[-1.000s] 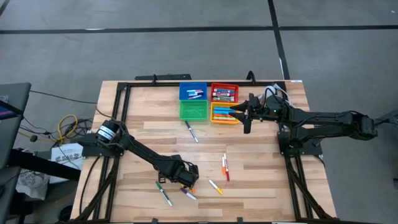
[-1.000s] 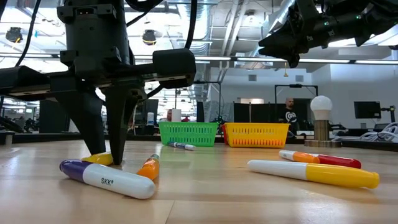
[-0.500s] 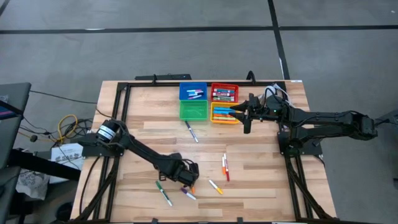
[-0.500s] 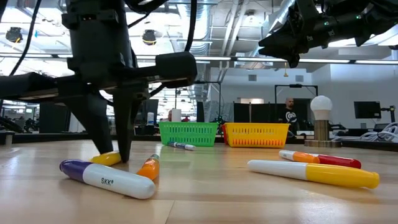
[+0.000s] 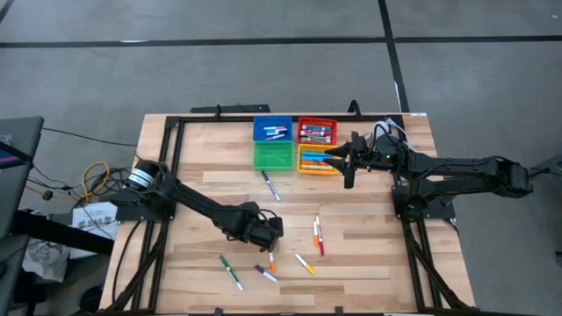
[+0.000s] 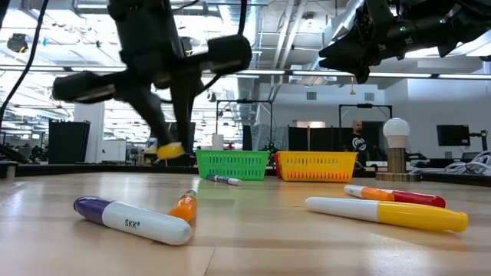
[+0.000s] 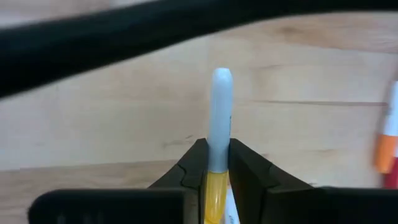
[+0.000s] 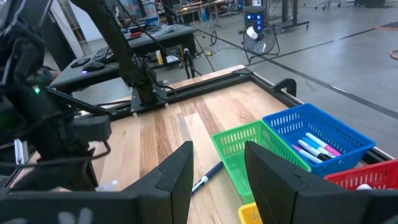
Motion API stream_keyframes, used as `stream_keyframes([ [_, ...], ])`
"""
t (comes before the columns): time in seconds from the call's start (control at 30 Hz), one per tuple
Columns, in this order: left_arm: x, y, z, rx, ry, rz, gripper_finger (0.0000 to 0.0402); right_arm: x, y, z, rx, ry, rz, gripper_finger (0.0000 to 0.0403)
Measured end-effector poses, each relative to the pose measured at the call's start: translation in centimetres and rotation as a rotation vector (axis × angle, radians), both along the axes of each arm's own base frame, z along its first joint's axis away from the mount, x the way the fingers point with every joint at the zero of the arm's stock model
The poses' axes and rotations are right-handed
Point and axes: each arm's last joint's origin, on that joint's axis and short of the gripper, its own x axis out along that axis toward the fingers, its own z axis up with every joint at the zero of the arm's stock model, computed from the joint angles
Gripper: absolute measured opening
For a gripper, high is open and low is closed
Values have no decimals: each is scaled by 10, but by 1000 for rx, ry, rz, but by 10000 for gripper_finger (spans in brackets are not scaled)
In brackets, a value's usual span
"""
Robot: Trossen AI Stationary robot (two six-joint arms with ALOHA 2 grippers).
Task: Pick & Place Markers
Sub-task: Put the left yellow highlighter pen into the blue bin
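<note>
My left gripper (image 5: 265, 232) is above the table's near middle, shut on a marker with a yellow cap and a white barrel (image 7: 221, 112). Loose markers lie flat on the table: a green one (image 5: 230, 272), a purple one (image 5: 265, 274), an orange one (image 5: 271, 262), a yellow one (image 5: 304, 263), an orange and red pair (image 5: 318, 235) and a blue-tipped one (image 5: 270, 186). My right gripper (image 5: 347, 163) is open and empty, raised by the right side of the yellow bin (image 5: 316, 161). My left gripper pinches the marker between its two fingers where the yellow cap meets the white barrel (image 7: 217, 163). The fingers point down and lie across the marker. The marker is lifted clear of the table, and its yellow end (image 6: 170, 151) shows at the fingertips.
Four bins stand at the far middle: blue (image 5: 273, 130), red (image 5: 317, 132), green (image 5: 273, 155) and yellow, several holding markers. A black frame (image 5: 167, 140) runs along the table's edges. Bare wood lies at the left and right of the loose markers.
My left gripper has gone up from the table and a little toward the far edge, shut on the yellow-capped marker. That marker is now lifted clear from beside the purple and orange markers, which have stayed in place.
</note>
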Motion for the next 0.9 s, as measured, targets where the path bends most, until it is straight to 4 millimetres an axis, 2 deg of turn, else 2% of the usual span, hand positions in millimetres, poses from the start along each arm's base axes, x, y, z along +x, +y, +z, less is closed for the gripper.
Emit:
stream_keyframes([
  [0.3,-11,9,50,103,-147,-122,49,0,0,0,0,0,0,133],
  [0.6,-23,19,98,299,-315,-228,49,0,0,0,0,0,0,134],
  [0.73,-20,19,106,373,-378,-267,49,0,0,0,0,0,0,133],
  [0.9,-15,18,106,401,-404,-293,45,0,0,0,0,0,0,134],
])
